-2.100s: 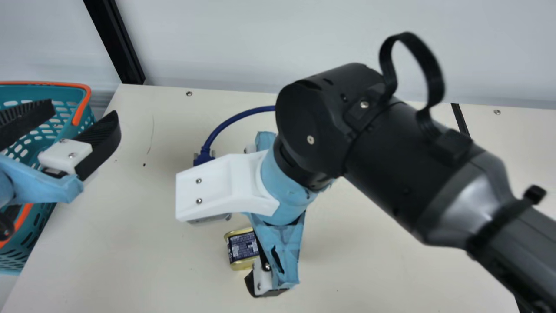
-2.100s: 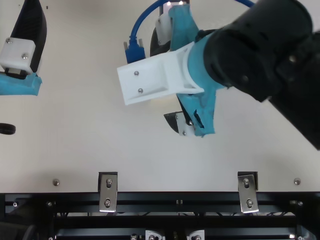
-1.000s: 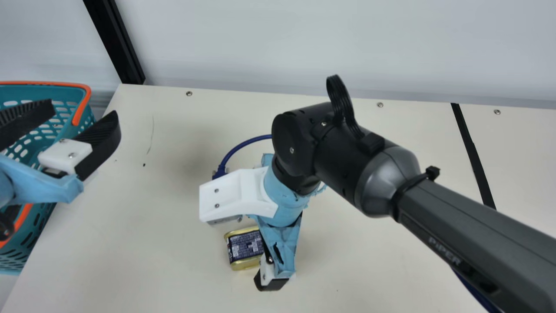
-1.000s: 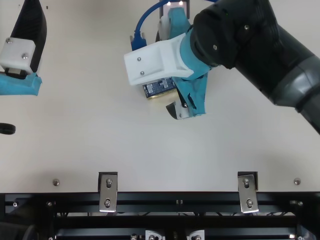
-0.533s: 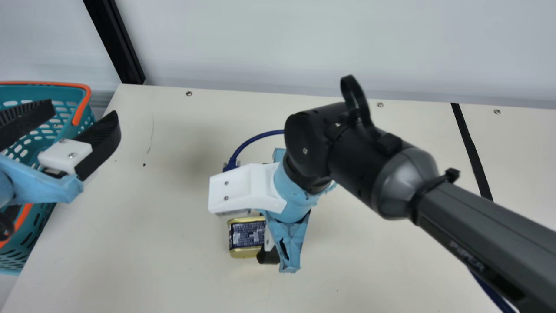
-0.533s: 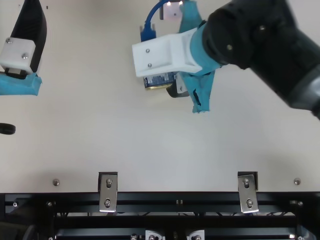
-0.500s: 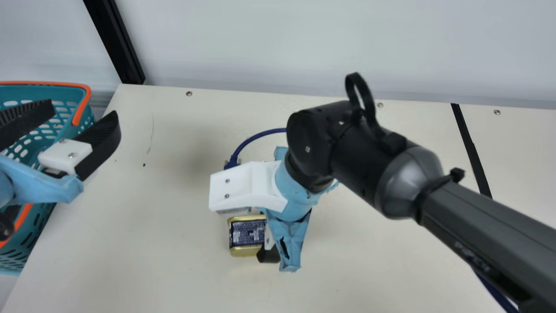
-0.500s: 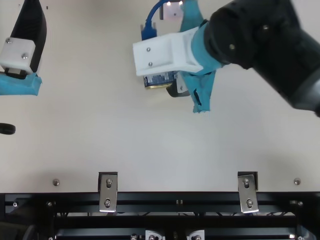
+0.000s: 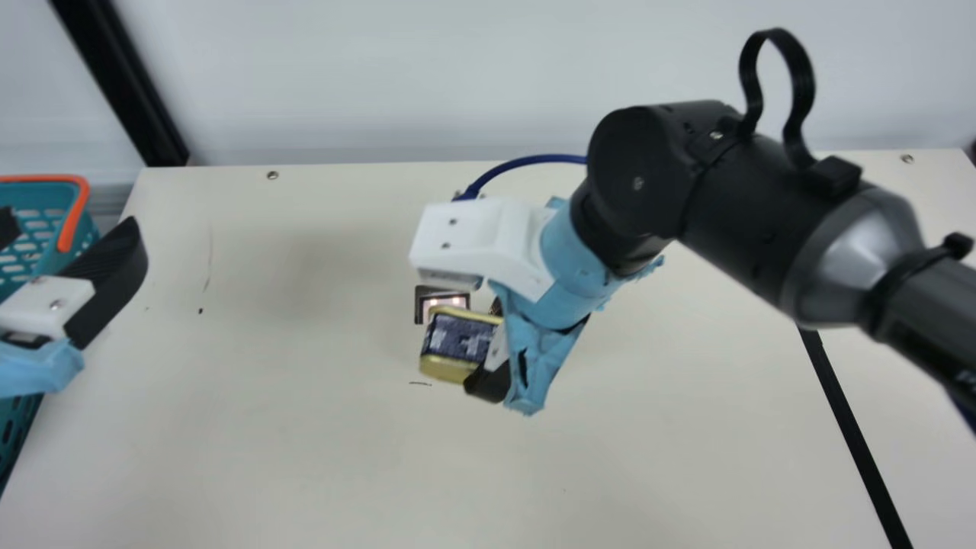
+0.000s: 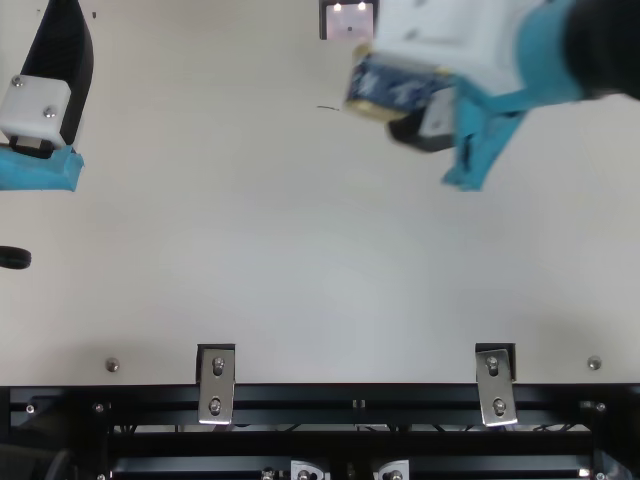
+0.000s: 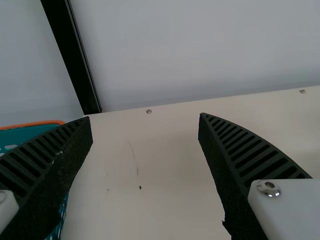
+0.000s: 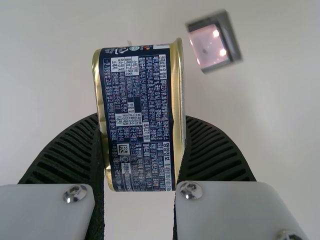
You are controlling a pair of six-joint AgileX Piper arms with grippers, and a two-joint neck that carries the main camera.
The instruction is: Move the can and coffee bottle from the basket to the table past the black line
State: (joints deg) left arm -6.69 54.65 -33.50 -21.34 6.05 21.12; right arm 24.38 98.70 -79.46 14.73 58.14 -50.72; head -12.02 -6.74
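Right gripper (image 9: 483, 345) — jaws clamping can (image 9: 457, 339) above table (image 9: 305, 457); left gripper (image 9: 74, 223) — jaws wide, near basket (image 9: 75, 216).

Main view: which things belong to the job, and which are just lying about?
Job:
gold-and-navy metal can, held in black right gripper
teal plastic basket
straight black line
cream table

Not job:
dark-blue cable
small dark-framed square

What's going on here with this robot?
The robot's right end effector grips a navy-and-gold metal can over the cream table. The can is not yet past the straight black line, being on the same side as the teal plastic basket with the orange rim. The left end effector is open and empty near that basket.
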